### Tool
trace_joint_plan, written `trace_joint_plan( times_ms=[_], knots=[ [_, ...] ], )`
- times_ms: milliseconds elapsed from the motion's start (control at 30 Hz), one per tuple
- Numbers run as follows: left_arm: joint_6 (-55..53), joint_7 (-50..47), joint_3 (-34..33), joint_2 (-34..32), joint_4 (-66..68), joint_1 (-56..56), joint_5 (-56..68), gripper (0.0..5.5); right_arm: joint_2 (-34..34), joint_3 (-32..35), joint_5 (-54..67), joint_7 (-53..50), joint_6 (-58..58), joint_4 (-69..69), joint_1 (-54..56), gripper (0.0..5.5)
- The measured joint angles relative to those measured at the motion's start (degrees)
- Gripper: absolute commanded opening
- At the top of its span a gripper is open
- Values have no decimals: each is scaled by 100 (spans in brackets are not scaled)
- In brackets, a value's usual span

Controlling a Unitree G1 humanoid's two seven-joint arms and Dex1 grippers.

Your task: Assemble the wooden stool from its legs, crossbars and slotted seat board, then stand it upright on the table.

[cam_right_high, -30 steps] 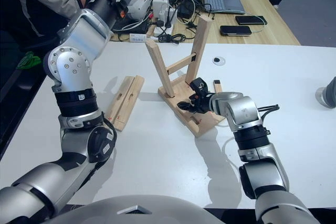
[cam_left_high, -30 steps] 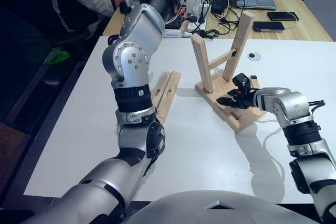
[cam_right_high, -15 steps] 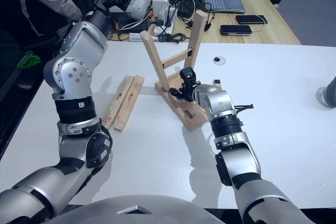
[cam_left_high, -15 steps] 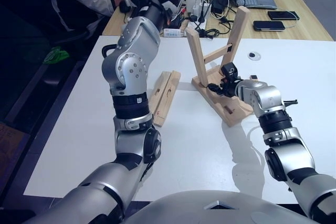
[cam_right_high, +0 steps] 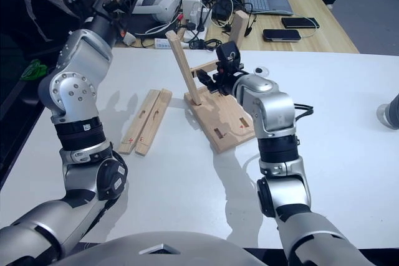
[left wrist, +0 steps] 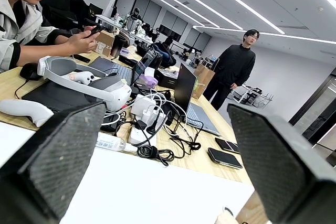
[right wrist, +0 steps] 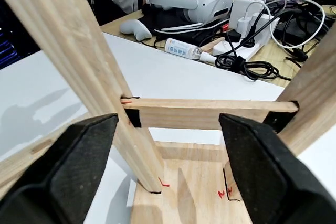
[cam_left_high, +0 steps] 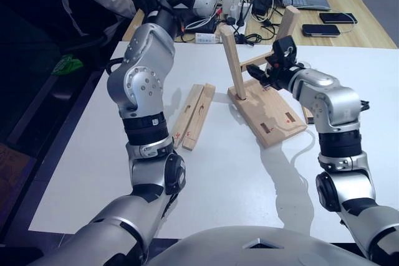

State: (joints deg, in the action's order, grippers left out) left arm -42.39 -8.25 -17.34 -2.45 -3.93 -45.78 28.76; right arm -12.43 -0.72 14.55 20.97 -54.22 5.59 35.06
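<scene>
Pale matt wooden seat board [cam_left_high: 278, 114], smooth white table [cam_left_high: 237, 182].

Both arms raised, both claws spread.
The left arm folds sharply at the elbow, with its forearm stretched up and away from the body, and the left claw [left wrist: 168, 150] gapes wide. The right arm is bent at the elbow with its forearm angled inward and forward, and the right claw [cam_left_high: 272, 73] is likewise parted and grips nothing.

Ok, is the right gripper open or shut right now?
Open: the right gripper has its pads wide apart, with the crossbar beyond their tips.
</scene>
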Motion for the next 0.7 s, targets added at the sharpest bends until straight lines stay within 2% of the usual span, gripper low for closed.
trace_joint_plan(
  times_ms=[233,300,400,467,533,600,700],
  knots=[
    [-55,-27,0,0,-29,62,-2,426,24,87,196,-296,-680,1089,-374,363],
    [-140,-27,1,-21,-80,74,-1,429,-100,81,277,-224,-947,1221,-482,386],
    [-628,-5,3,-294,-528,448,5,429,-658,29,422,6,-1498,1445,-870,440],
    [-1105,44,-31,-596,-865,831,48,429,-1200,-127,717,463,-1862,1816,-1077,445],
    [-1487,170,-119,-881,-1143,1053,123,429,-2045,-224,1109,1269,-1908,2133,-1280,445],
    [-1773,252,-180,-1047,-1258,1236,137,429,-2854,-227,1307,2043,-1670,2091,-1394,445],
    [-1933,339,-101,-1010,-1308,1281,228,429,-3640,-297,1309,2951,-905,1670,-1467,445]
  ],
)
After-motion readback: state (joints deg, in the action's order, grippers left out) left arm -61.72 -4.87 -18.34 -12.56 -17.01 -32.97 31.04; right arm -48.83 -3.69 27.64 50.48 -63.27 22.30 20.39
